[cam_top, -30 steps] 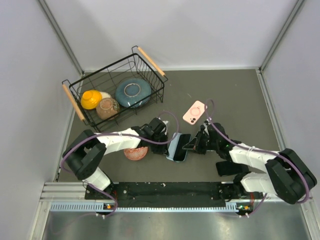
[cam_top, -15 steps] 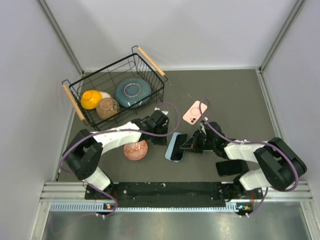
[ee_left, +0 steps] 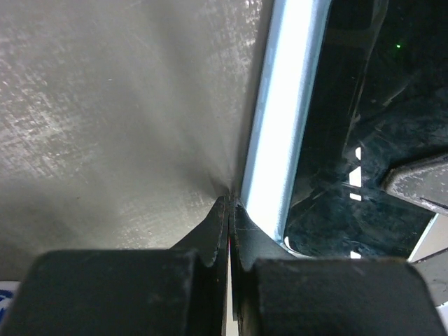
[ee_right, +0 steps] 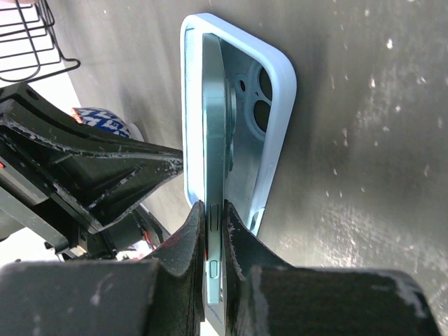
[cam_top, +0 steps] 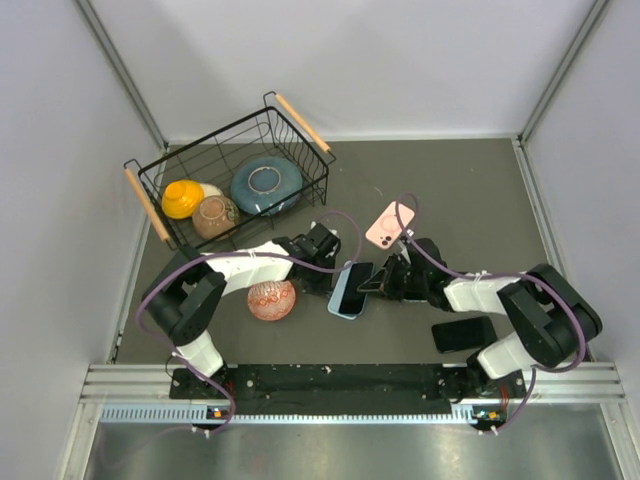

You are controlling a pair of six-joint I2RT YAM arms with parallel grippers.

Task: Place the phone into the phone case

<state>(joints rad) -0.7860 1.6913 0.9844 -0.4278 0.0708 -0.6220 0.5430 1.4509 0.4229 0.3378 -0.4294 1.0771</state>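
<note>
A light blue phone case [cam_top: 343, 297] lies on the grey table between my two grippers. It also shows in the right wrist view [ee_right: 274, 84], with its camera cutout visible. My right gripper [ee_right: 218, 220] is shut on the edge of a teal phone [ee_right: 213, 126]. It holds the phone on edge, tilted into the open case. In the top view the right gripper [cam_top: 376, 285] is at the case's right side. My left gripper [ee_left: 229, 204] is shut and empty, its tips against the case's pale rim [ee_left: 283, 126]. In the top view it [cam_top: 337, 268] is at the case's upper left.
A patterned bowl [cam_top: 271, 299] sits just left of the case. A pink case with a ring [cam_top: 388, 225] lies behind the right gripper. A black flat object [cam_top: 462, 334] lies at the right front. A wire basket [cam_top: 315, 163] with several bowls stands at the back left.
The phone and case have shifted a little left and back. My right gripper followed with the phone. My left gripper moved in against the case's rim, uncovering more of the patterned bowl.
</note>
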